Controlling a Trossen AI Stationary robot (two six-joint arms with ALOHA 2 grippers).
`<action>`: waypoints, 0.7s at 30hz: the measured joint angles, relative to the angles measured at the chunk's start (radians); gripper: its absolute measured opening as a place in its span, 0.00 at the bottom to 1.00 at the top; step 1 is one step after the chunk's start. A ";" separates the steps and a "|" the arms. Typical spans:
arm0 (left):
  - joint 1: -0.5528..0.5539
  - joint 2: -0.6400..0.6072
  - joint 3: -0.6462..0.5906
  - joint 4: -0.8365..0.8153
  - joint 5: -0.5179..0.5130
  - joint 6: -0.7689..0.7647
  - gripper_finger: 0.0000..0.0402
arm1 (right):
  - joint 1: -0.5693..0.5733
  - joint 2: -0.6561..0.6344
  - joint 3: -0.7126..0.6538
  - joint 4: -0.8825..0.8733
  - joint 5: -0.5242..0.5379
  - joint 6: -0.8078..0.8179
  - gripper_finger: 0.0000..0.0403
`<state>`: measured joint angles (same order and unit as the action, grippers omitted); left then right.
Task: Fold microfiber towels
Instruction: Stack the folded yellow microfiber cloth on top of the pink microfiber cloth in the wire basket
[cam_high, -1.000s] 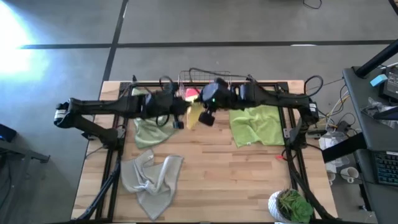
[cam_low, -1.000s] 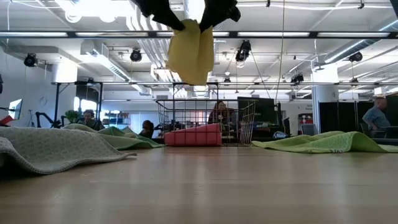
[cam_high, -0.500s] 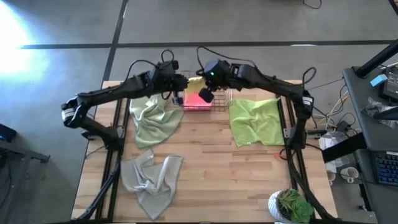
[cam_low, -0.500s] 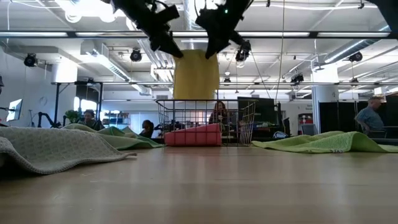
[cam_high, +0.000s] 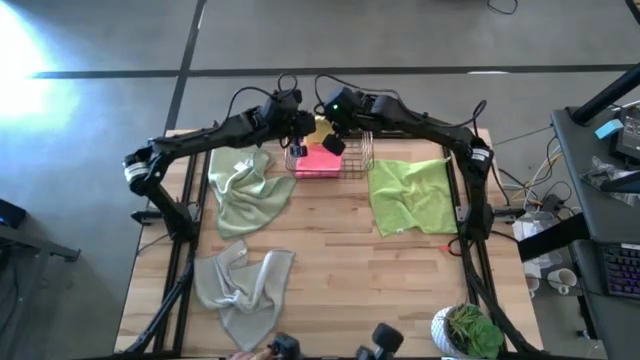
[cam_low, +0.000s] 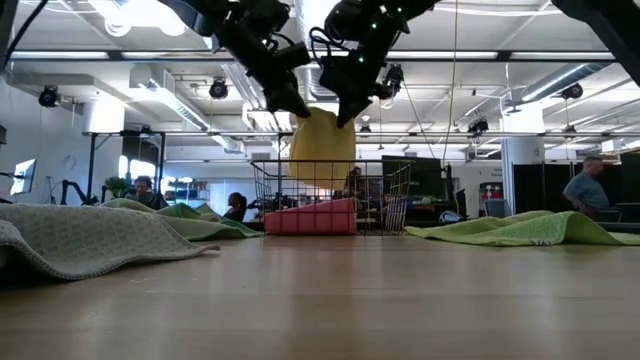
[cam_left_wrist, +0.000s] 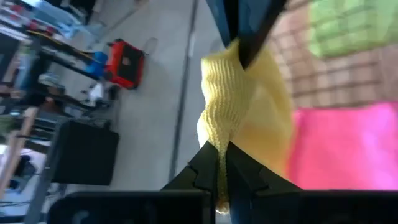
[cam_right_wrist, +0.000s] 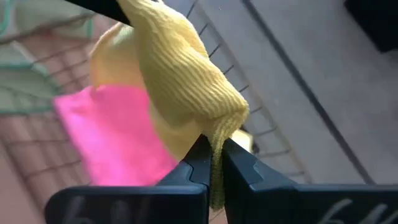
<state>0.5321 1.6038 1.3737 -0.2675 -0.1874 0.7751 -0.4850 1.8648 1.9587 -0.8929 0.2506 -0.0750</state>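
A yellow towel (cam_low: 322, 150), folded, hangs between my two grippers over the copper wire basket (cam_low: 400, 200) at the table's far middle. Its lower end reaches down inside the basket's rim, above a pink towel (cam_high: 318, 162) that lies folded on the basket's floor. My left gripper (cam_low: 298, 110) is shut on the yellow towel's left top corner and my right gripper (cam_low: 345, 115) on its right top corner. A pale sage green towel (cam_high: 250, 195) lies crumpled at the far left, a lime green one (cam_high: 410, 195) spread at the right, and a grey-beige one (cam_high: 240, 285) rumpled at the near left. My left gripper pinches a bunched top corner (cam_left_wrist: 219, 146) of the yellow towel between its two fingers, slanting down from the table's left. The cloth hangs slack below. My right gripper pinches the other bunched top corner (cam_right_wrist: 217, 134) between its two fingers, slanting down from the right. Several layers are gathered there, and the towel hangs clear of the table.
A potted plant (cam_high: 470, 330) stands at the table's near right corner. Bare wood lies in the middle between the towels. Beyond the far edge, people sit and stand in the room.
Both grippers have carried the yellow towel toward the table's far edge and downward, staying shut. The towel, first hanging high and bunched over the table, now hangs over the basket with its lower end inside the rim.
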 joint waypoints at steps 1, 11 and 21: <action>0.009 0.010 0.017 0.016 -0.002 0.014 0.00 | -0.013 0.000 0.000 0.024 0.001 -0.017 0.02; 0.125 0.106 0.143 0.190 -0.032 0.210 0.00 | -0.142 0.000 -0.001 0.313 0.008 -0.262 0.02; 0.131 0.141 0.080 -0.013 -0.013 0.200 0.00 | -0.138 0.036 -0.041 0.076 -0.225 -0.276 0.02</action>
<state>0.6630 1.7453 1.4533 -0.2803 -0.2001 0.9756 -0.6230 1.9013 1.9181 -0.8167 0.0251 -0.3513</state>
